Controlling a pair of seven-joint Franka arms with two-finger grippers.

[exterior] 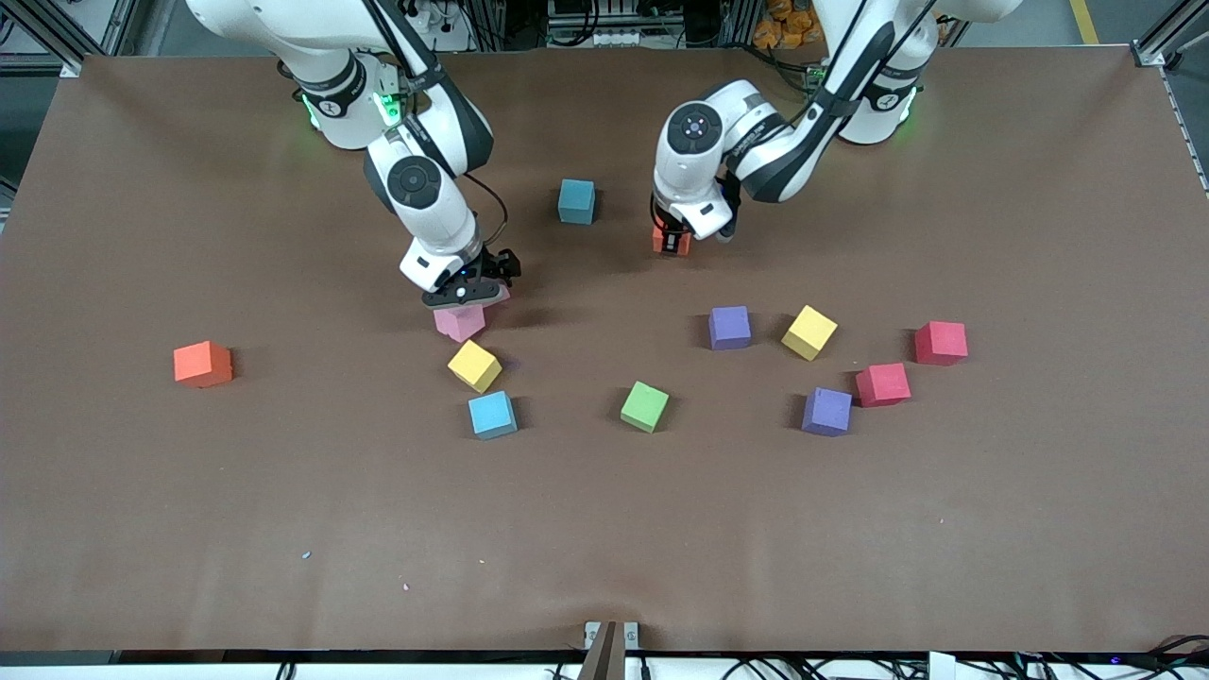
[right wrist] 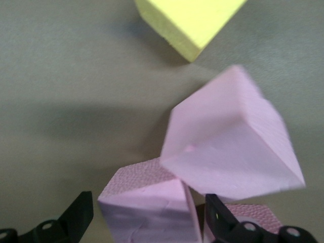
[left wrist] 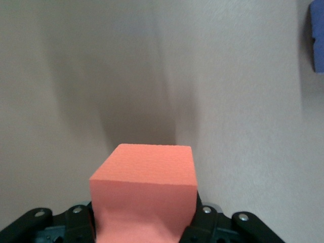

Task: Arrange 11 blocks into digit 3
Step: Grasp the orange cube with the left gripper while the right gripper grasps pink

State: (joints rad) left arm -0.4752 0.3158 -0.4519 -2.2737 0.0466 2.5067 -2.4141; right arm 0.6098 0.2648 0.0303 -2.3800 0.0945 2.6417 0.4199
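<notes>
My right gripper [exterior: 463, 297] is open low over a cluster of three pink cubes [exterior: 460, 323]. In the right wrist view its gripper [right wrist: 148, 207] straddles one pink cube [right wrist: 147, 202] with gaps on both sides; a second pink cube [right wrist: 233, 142] leans tilted against it, and a third [right wrist: 253, 216] shows partly. My left gripper [exterior: 672, 236] is shut on an orange cube [left wrist: 144, 182] low at the table. Loose on the table are two blue cubes [exterior: 576, 201] [exterior: 492, 414], two yellow [exterior: 474, 365] [exterior: 809, 331], two purple [exterior: 729, 327] [exterior: 827, 411] and one green [exterior: 644, 406].
Two red cubes [exterior: 940, 342] [exterior: 883, 384] lie toward the left arm's end. An orange-red cube [exterior: 202, 364] lies alone toward the right arm's end. The yellow cube [right wrist: 187, 20] sits close to the pink cluster. A blue cube [left wrist: 318, 35] shows at the edge of the left wrist view.
</notes>
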